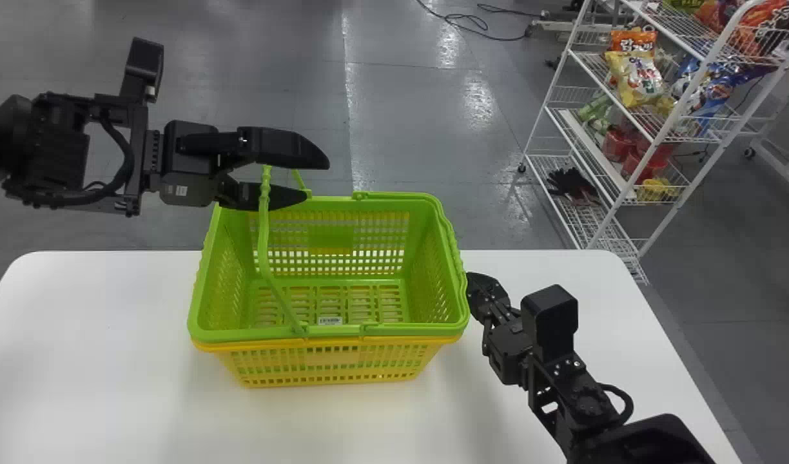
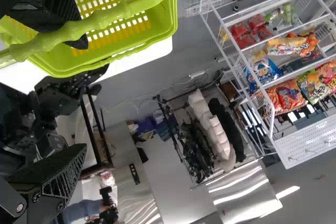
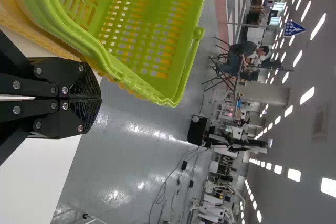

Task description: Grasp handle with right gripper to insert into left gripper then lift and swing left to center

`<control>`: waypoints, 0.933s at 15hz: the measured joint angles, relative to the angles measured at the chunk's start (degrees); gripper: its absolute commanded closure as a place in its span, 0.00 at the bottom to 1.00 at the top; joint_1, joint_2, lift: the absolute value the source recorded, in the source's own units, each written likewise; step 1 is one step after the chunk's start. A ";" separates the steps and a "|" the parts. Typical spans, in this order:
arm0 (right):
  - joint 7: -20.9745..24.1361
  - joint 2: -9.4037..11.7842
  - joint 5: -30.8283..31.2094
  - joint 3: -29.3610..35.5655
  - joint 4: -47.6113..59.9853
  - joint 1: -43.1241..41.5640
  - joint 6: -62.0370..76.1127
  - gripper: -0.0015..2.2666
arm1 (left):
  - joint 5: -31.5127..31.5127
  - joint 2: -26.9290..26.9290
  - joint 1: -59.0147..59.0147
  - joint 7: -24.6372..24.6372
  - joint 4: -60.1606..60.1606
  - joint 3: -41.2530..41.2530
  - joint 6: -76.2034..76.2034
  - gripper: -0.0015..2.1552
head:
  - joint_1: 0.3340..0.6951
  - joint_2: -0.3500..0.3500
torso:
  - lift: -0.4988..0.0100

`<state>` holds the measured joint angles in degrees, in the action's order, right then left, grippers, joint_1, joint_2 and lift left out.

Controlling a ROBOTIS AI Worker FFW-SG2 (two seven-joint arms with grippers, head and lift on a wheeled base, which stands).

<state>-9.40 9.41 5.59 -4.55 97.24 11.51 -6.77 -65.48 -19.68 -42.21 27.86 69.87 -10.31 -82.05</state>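
Head view: two pincers, two nested baskets.

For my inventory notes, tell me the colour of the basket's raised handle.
The raised handle is yellow-green, seen best in the head view.

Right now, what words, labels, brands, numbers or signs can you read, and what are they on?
None reads surely:
White label inside the green basket: print too small.
Pale sticker on the left gripper: too small.
Snack bags on the white rack: lettering there, too small to quote reliably.
Blue triangular sign in the room behind: marking too small to make out.
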 measured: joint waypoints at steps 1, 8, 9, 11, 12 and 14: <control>0.00 0.00 -0.04 -0.09 0.03 -0.16 -0.10 0.89 | 0.00 0.03 0.05 0.00 0.00 0.06 0.00 0.08 | 1.00 0.30 | 0.80; 0.03 0.24 -0.51 -0.32 0.65 -0.50 -0.39 0.89 | 0.00 0.64 0.43 0.00 -0.03 0.37 0.00 0.08 | 1.00 0.29 | 0.80; 0.04 0.21 -0.70 -0.35 0.80 -0.51 -0.40 0.89 | 0.00 0.74 0.45 0.00 -0.03 0.37 0.00 0.08 | 1.00 0.29 | 0.80; 0.05 0.18 -1.23 -0.26 1.84 -0.21 -0.49 0.89 | 0.00 0.92 0.46 -0.06 -0.02 0.37 0.00 0.08 | 1.00 0.29 | 0.80; 0.07 0.17 -1.42 -0.14 2.62 0.10 -0.57 0.89 | 0.00 1.00 0.47 -0.05 -0.01 0.37 0.00 0.08 | 1.00 0.29 | 0.80; 0.09 0.17 -1.66 0.15 5.18 1.07 -1.16 0.89 | 0.00 1.13 0.47 -0.01 0.01 0.36 0.00 0.08 | 1.00 0.29 | 0.80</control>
<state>-9.31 9.58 3.92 -4.40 102.42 12.58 -7.93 -65.48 -18.56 -41.74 27.85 69.88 -9.95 -82.05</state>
